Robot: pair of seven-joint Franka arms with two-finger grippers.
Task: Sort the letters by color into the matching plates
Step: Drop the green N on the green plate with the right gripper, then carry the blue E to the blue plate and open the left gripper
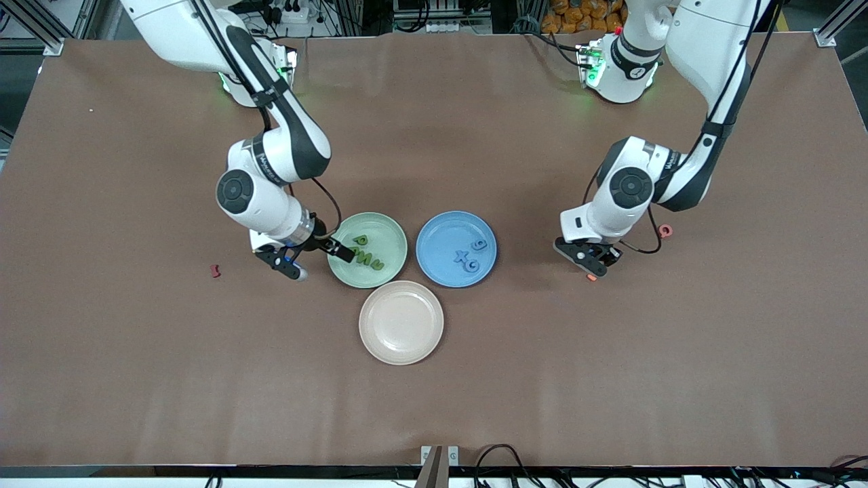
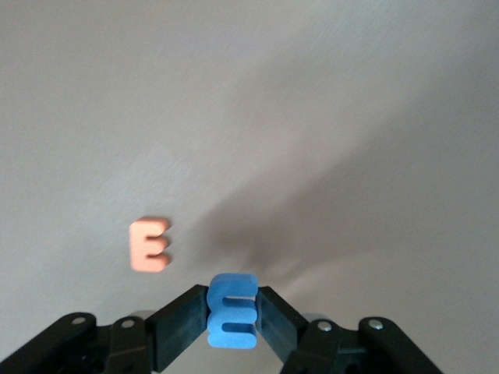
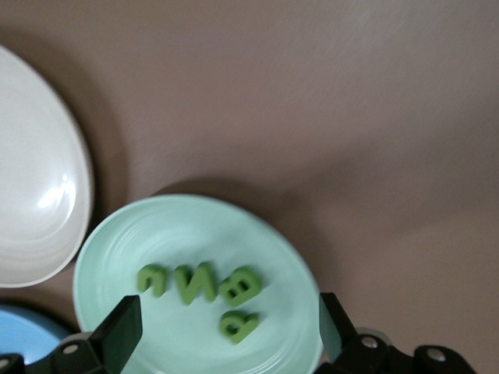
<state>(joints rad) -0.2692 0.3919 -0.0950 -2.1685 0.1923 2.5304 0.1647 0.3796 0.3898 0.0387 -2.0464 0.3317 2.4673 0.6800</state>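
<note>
We start with the brown worktop [image 1: 475, 379], where three plates sit clustered near the middle: the mint green plate [image 1: 346, 271] toward the right arm's end, the blue plate [image 1: 441, 271] beside it toward the left arm's end, and an unused beige-pink plate [image 1: 401, 322] nearer the front camera than both. The right gripper [image 1: 312, 261] hovers at the green plate's rim with its fingers spread wide apart and holding nothing, which we read as a release just made, since all four green letters [image 3: 204, 292] lie together in that plate. Three blue letters [image 1: 469, 255] rest in the blue plate, so we judge one still missing. That one, a blue E [image 2: 231, 310], is clamped between the fingers of the left gripper [image 2: 231, 319], low over bare worktop well apart from the blue plate; the grip across its middle looks meant to carry it there. An orange E [image 2: 148, 244] lies just beside it and belongs to neither plate. In the front view the blue E is hidden by the gripper. A small red piece [image 1: 215, 272] and another reddish one [image 1: 665, 231] lie on the worktop, too small to read.
</note>
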